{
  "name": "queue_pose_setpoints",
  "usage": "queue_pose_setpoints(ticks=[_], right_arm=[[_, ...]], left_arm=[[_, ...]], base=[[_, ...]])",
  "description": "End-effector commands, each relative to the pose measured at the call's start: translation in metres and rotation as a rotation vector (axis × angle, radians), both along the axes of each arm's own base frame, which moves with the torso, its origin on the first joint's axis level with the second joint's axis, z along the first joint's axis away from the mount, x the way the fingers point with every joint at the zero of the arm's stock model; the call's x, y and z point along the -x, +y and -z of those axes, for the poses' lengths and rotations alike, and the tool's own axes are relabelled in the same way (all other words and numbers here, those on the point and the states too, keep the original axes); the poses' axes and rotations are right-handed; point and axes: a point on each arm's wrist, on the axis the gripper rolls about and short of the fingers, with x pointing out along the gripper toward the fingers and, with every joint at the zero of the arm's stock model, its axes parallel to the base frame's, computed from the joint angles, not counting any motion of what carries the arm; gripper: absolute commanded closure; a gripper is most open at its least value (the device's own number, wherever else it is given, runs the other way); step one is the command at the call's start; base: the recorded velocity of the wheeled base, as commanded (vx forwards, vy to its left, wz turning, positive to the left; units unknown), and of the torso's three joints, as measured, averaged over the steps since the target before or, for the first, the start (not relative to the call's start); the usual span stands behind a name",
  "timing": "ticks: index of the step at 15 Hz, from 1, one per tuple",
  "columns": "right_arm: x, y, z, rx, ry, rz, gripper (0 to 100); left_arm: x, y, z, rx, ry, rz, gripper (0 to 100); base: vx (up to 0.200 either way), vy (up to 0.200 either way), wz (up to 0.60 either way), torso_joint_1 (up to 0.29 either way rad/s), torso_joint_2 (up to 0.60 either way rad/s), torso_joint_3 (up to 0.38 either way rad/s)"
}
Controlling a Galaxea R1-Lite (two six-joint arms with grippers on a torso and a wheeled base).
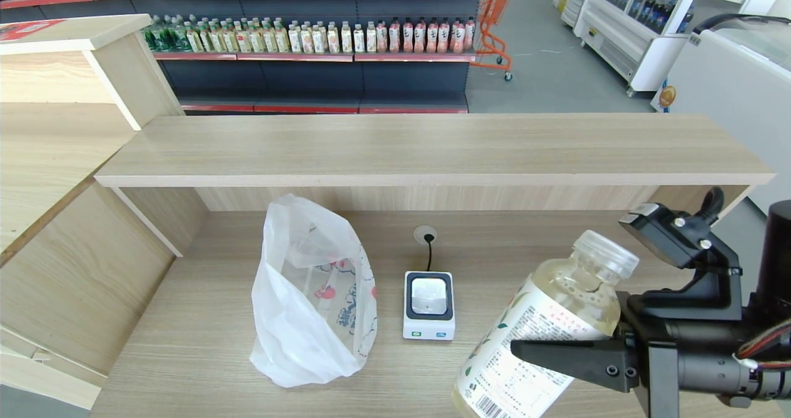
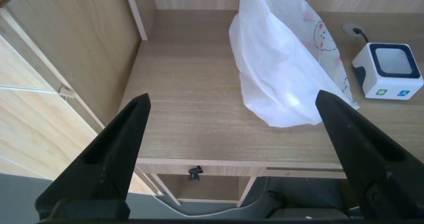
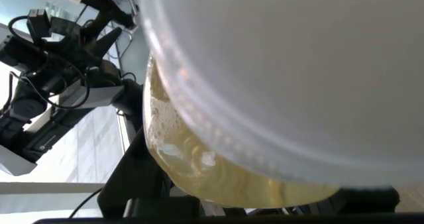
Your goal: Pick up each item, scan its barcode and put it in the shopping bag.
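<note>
Right hand (image 1: 565,350) pinches bottle (image 1: 547,313) near scanner (image 1: 429,305); left hand (image 2: 233,105) spread, near shopping bag (image 1: 309,300).

Clear-capped bottle (image 1: 544,331) of pale-yellow liquid, white leaf-printed label; translucent white shopping bag (image 1: 309,300) printed red and blue; white scanner (image 1: 429,305), black-framed; light wood-grain counter (image 1: 185,344).

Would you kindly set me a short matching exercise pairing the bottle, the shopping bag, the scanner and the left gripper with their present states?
1 bottle
2 shopping bag
3 scanner
4 left gripper

A open, holding nothing
B standing on the counter, mouth open
C gripped, tilted
D small white box, dark window on top

Pairs: 1-C, 2-B, 3-D, 4-A
</note>
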Motion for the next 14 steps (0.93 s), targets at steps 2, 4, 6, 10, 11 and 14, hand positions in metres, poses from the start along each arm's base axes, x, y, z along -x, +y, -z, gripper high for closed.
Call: queue_pose_setpoints(ticks=[2,4,6,10,11,14], right_arm=[[0.001,-0.001,-0.004,-0.011,-0.013,0.000,100],[0.002,-0.001,-0.006,-0.013,-0.025,-0.003,100],[-0.003,-0.006,-0.005,0.028,-0.119,0.020,100],[-0.048,-0.072,0.022,0.475,-0.540,0.281,100],[-0.049,-0.078,0.024,0.514,-0.559,0.324,100],[-0.051,-0.079,0.021,0.588,-0.705,0.319,100]], left_arm=[[0.000,0.000,0.000,0.000,0.000,-0.001,0],[0.000,0.000,0.000,0.000,0.000,-0.001,0],[0.000,0.000,0.000,0.000,0.000,0.000,0],[0.000,0.000,0.000,0.000,0.000,-0.001,0],[0.000,0.000,0.000,0.000,0.000,-0.001,0],[0.000,0.000,0.000,0.000,0.000,0.000,0]], base=[[0.000,0.000,0.00,0.000,0.00,0.000],[0.000,0.000,0.00,0.000,0.00,0.000],[0.000,0.000,0.00,0.000,0.00,0.000],[0.000,0.000,0.00,0.000,0.00,0.000],[0.000,0.000,0.00,0.000,0.00,0.000],[0.000,0.000,0.00,0.000,0.00,0.000]])
